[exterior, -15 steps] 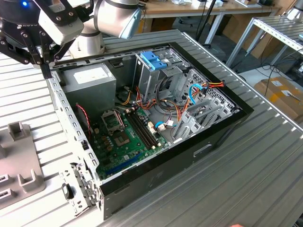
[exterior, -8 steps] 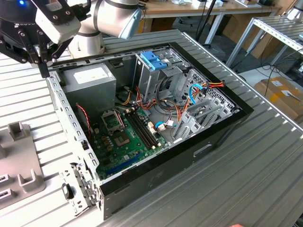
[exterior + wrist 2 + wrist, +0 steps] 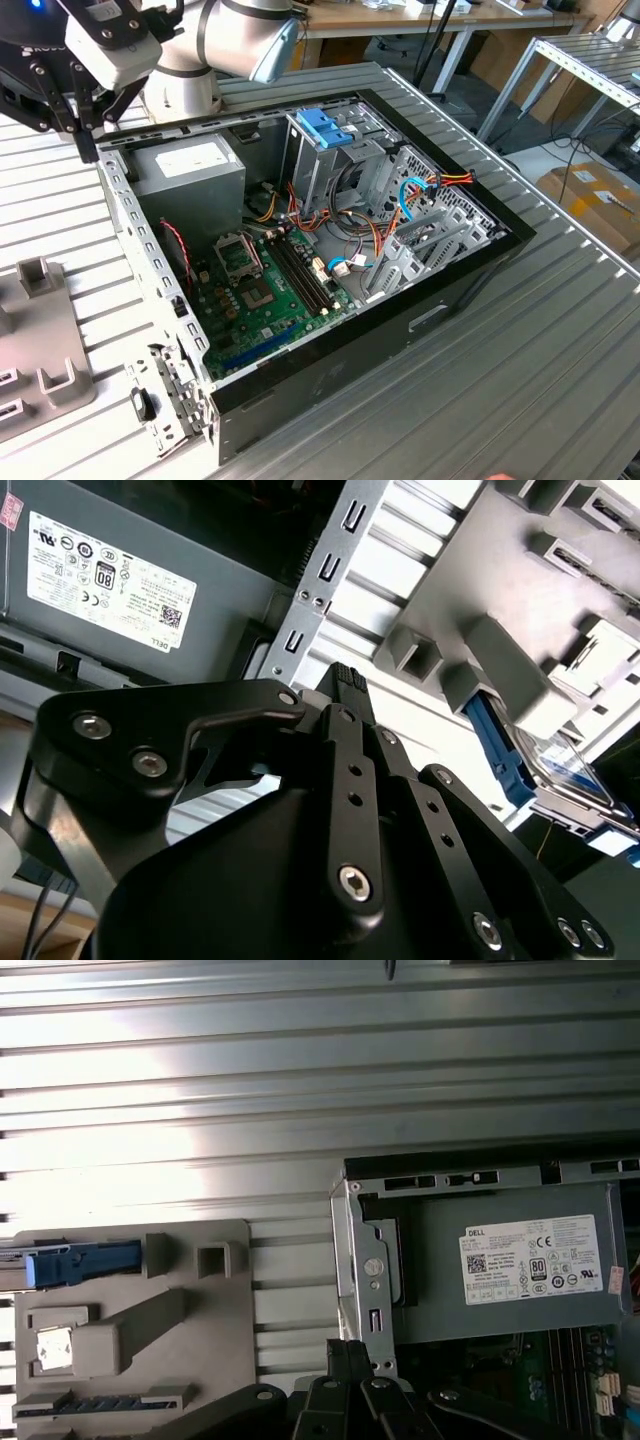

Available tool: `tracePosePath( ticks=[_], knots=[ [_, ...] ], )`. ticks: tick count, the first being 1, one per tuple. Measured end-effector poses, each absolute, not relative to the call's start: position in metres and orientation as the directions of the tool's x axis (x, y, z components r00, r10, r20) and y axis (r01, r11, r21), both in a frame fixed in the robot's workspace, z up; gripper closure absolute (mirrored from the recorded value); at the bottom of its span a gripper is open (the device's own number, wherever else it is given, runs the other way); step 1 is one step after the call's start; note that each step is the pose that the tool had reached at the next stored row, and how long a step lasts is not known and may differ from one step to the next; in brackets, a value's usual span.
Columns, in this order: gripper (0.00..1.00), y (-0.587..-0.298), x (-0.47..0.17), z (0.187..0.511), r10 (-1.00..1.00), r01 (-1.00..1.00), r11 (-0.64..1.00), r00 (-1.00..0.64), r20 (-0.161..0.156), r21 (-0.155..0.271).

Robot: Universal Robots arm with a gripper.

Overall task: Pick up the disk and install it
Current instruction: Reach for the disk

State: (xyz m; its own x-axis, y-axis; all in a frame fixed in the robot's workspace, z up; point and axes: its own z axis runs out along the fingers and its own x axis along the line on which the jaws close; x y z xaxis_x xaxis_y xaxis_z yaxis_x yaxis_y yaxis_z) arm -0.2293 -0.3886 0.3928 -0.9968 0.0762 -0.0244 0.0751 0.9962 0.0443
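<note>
Fingertips pressed together, my pincer [image 3: 88, 143] pinches nothing and hangs over a corner of the open computer case [image 3: 440, 300], which lies on its side on the ribbed metal surface [image 3: 560, 330]. Just below the pincer, inside that corner, is the grey power supply [image 3: 190, 165] with its white label. Farther from me lie the green motherboard [image 3: 262, 290], a tangle of coloured cables [image 3: 452, 180] and the metal drive cage [image 3: 310, 170] topped by a blue bracket [image 3: 325, 125]. On the other side of the pincer, outside the case, a grey fixture [image 3: 150, 1330] of slots and blocks rests on the surface. The disk [image 3: 572, 772] is held there, at the fixture's end farthest from my pincer and well apart from it. In the second wrist view I see its silver face and label between blue rails. In the first wrist view a blue rail [image 3: 85, 1263] shows at that same far end.
</note>
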Motion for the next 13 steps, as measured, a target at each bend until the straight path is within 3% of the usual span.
tracePosePath(
  ticks=[13],
  knots=[
    [0.89,-0.384,-0.247,0.392,0.076,0.075,0.996,-0.997,-0.024,0.044]
  ],
)
